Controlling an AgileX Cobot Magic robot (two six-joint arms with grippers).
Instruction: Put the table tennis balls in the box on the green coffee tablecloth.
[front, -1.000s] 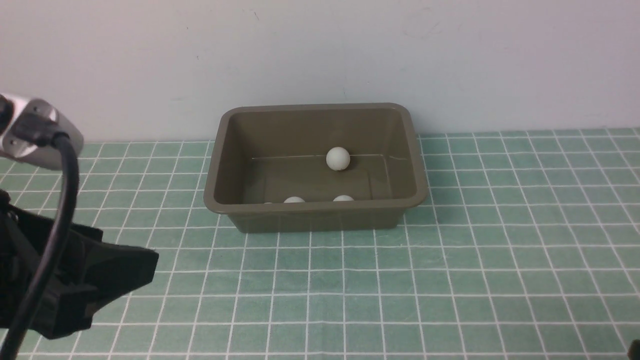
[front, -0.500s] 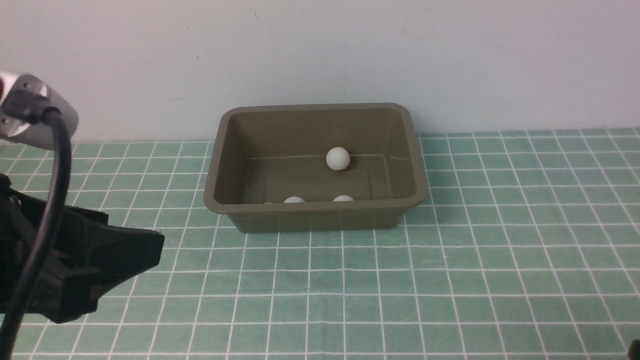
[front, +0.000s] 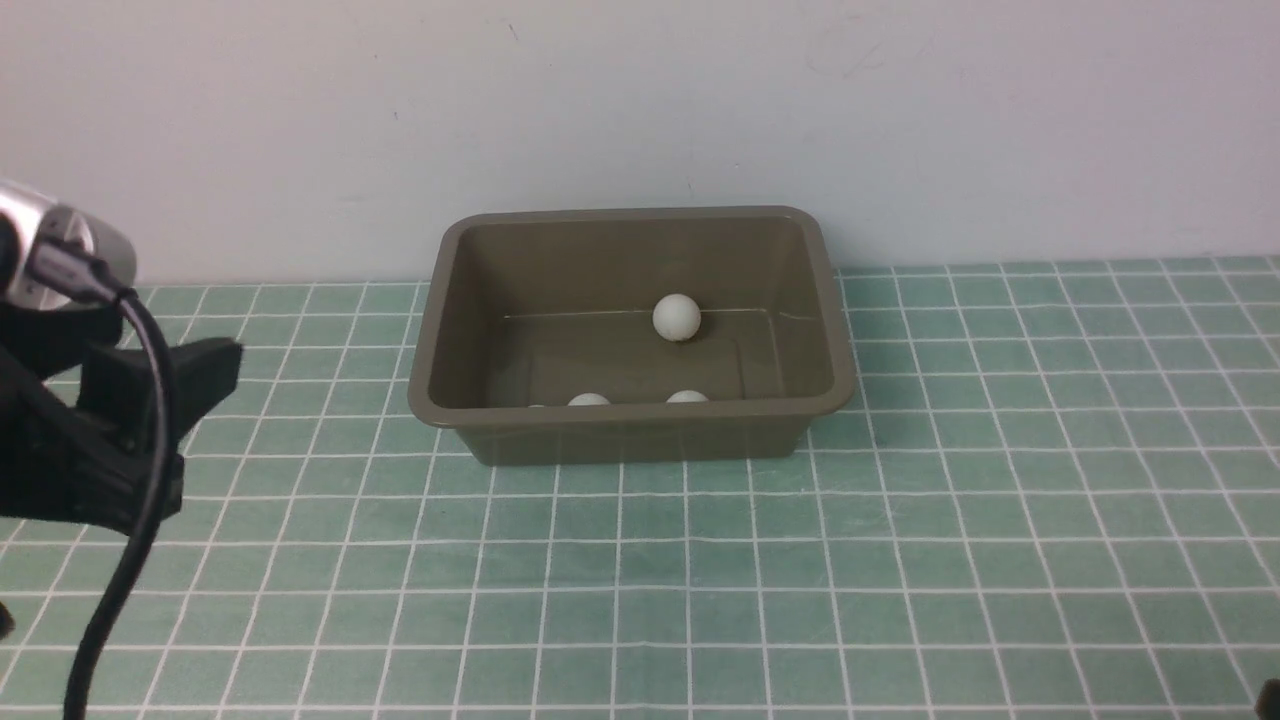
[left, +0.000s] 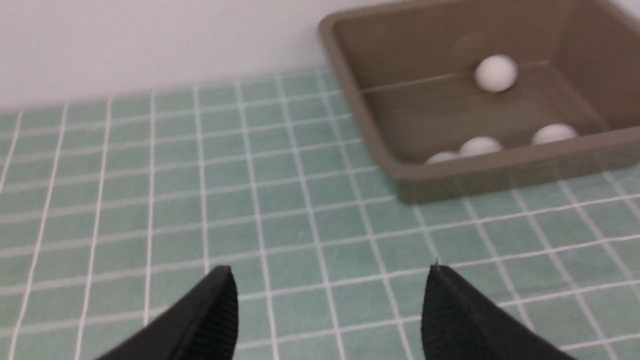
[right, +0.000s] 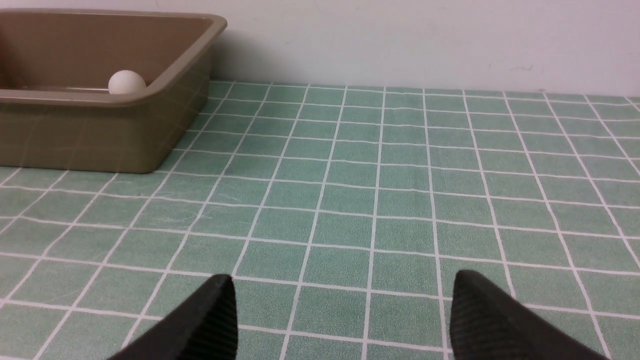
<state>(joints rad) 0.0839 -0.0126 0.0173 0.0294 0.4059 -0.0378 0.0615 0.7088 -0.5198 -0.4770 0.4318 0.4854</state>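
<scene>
The olive-brown box stands on the green checked tablecloth by the back wall. Inside it lie white table tennis balls: one by the far wall and two behind the near wall, with a sliver of a fourth. The left wrist view shows the box and the balls. My left gripper is open and empty, left of the box and apart from it. My right gripper is open and empty over bare cloth, right of the box.
A pale wall rises directly behind the box. The cloth runs to the left, front and right of the box. A black cable hangs from my left wrist.
My left gripper has come down and drawn back to the left, away from the box. The balls and the box have not moved.
</scene>
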